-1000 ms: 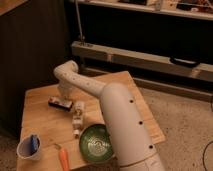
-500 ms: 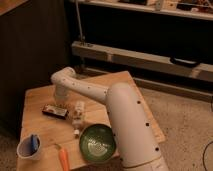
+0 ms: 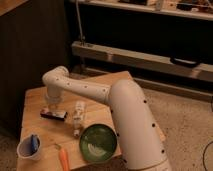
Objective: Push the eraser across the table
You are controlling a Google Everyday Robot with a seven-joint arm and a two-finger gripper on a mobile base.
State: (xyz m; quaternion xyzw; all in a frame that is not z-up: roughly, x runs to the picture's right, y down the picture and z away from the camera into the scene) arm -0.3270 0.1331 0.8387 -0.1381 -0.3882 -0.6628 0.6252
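Note:
The eraser (image 3: 53, 114), a small flat black block with a pale top, lies on the left part of the light wooden table (image 3: 35, 97). My gripper (image 3: 52, 105) hangs down from the white arm and sits directly over the eraser's far edge, a few centimetres above it. The arm's elbow (image 3: 56, 80) is just above it, and the rest of the arm sweeps to the right and down to the front.
A clear small bottle (image 3: 78, 117) lies just right of the eraser. A green bowl (image 3: 98, 142) sits at the front middle, a white cup with a blue item (image 3: 29, 148) at the front left, and an orange carrot (image 3: 63, 158) by the front edge. Dark shelving stands behind.
My gripper has swung left and come up a little toward the front of the table. The eraser has slid a little toward the front left with it. The bottle, bowl and cup have not moved.

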